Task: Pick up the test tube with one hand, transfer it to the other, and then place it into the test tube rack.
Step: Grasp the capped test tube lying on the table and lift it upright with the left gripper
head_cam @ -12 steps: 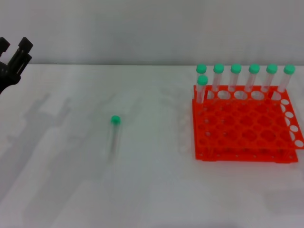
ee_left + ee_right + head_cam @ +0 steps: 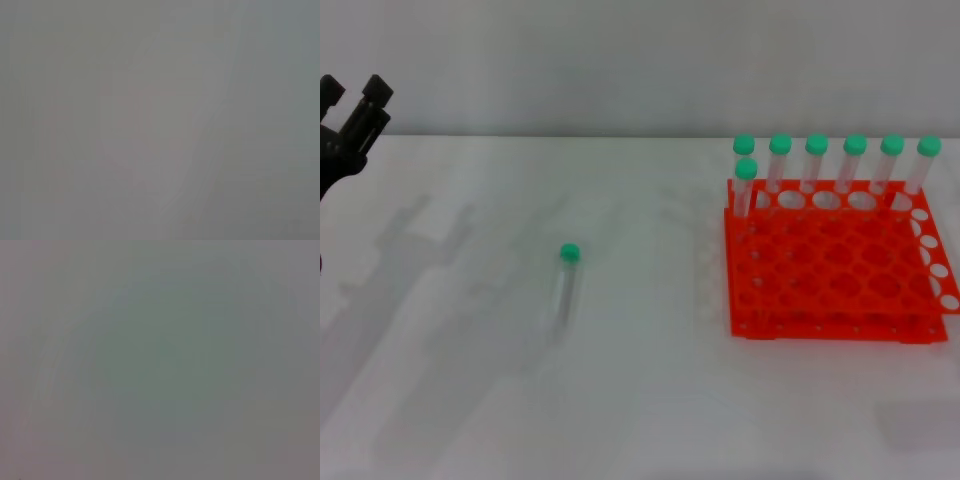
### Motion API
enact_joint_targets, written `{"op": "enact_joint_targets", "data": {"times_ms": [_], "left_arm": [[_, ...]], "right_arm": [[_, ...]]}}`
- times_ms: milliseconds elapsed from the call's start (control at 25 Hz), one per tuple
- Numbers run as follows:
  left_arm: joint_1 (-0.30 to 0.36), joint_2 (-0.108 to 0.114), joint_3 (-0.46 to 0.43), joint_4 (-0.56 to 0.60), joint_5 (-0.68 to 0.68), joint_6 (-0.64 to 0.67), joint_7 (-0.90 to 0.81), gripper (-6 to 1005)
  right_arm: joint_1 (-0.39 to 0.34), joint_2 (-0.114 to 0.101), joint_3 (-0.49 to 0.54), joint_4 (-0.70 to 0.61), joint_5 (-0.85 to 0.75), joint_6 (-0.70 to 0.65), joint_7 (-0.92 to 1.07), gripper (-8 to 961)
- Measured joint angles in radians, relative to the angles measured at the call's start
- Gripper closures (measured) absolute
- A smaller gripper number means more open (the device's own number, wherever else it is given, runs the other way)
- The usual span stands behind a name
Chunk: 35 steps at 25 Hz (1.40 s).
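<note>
A white surface [image 2: 640, 400] fills most of the head view, meeting a plain pale grey wall [image 2: 620, 60] along a straight horizontal edge. Soft, diffuse light casts faint grey shadows [image 2: 410, 270] across the surface's left part. Both wrist views show only featureless grey.

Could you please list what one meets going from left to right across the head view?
Left end effector → lying tube → rack, with seven capped tubes standing along its far side.
</note>
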Motion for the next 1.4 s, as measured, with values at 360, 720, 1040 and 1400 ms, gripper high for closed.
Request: {"op": "enact_joint_targets", "data": {"times_ms": [360,720,1040,1400], "left_arm": [[0.001,0.009,0.003,0.256,0.262,-0.092,-0.438,326],[-0.075,0.045,0.034,0.632,0.819,-0.153,-1.231,336],[-0.167,0.143,0.224,0.784,1.139,-0.036,-1.733,345],[-0.316,0.194,0.232,0.772,1.379,0.179,-1.904,355]], "right_arm": [[0.0,0.0,0.0,-0.002,0.0,-0.002,0.0,81],[-0.006,-0.001,0.0,-0.008,0.0,-0.034,0.007,81],[-0.021,-0.003,0.0,-0.006,0.0,-0.045,0.006,81],[-0.031,-0.006,0.0,-0.003,0.0,-0.052,0.005,80]]}}
